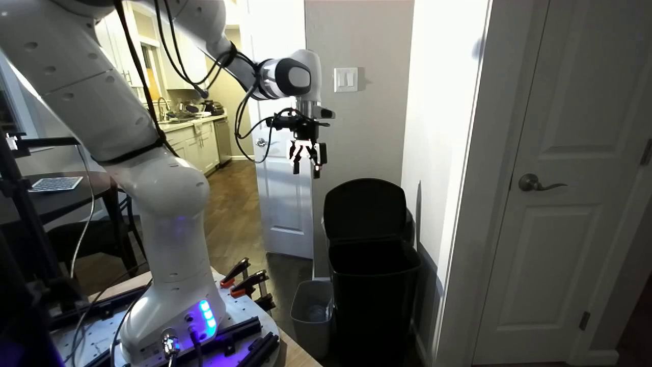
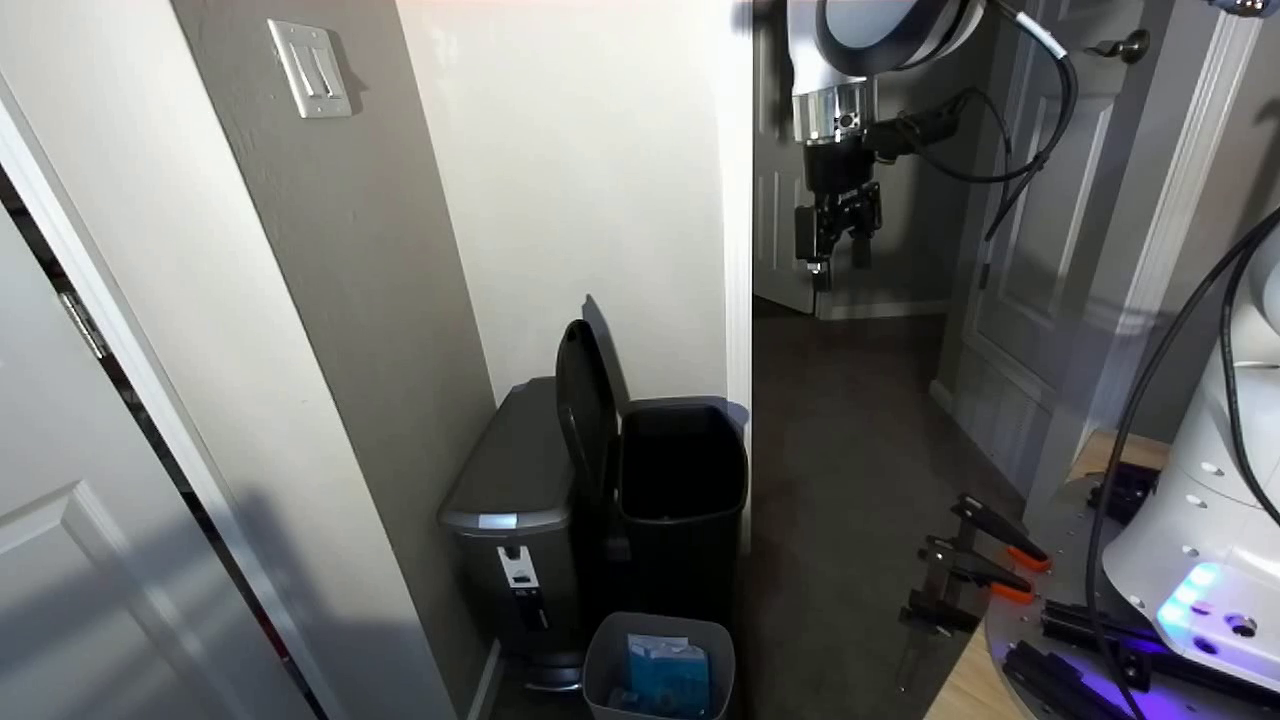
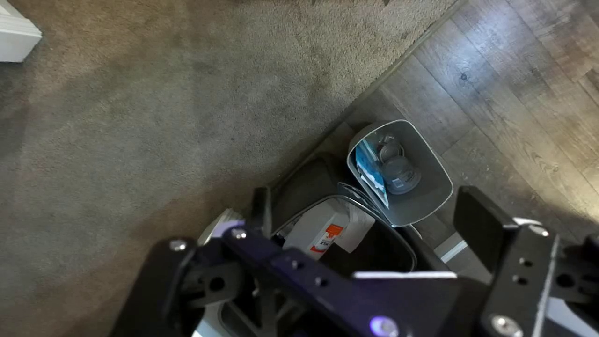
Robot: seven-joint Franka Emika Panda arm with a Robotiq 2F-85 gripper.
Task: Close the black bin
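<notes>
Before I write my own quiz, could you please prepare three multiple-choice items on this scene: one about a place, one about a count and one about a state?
1. Where does the small grey wastebasket stand?
A. On the kitchen counter
B. Next to the black bin
C. Inside the black bin

2. How many rockers sit in the wall switch plate?
A. One
B. Four
C. Two

3. How does the lid of the black bin stand?
A. Raised
B. Shut
C. Detached on the floor

Right letters:
1: B, since both exterior views show the two standing next to each other.
2: C, since two rockers show side by side in both exterior views.
3: A, since in both exterior views the lid stands up and leaves the black bin uncovered.
</notes>
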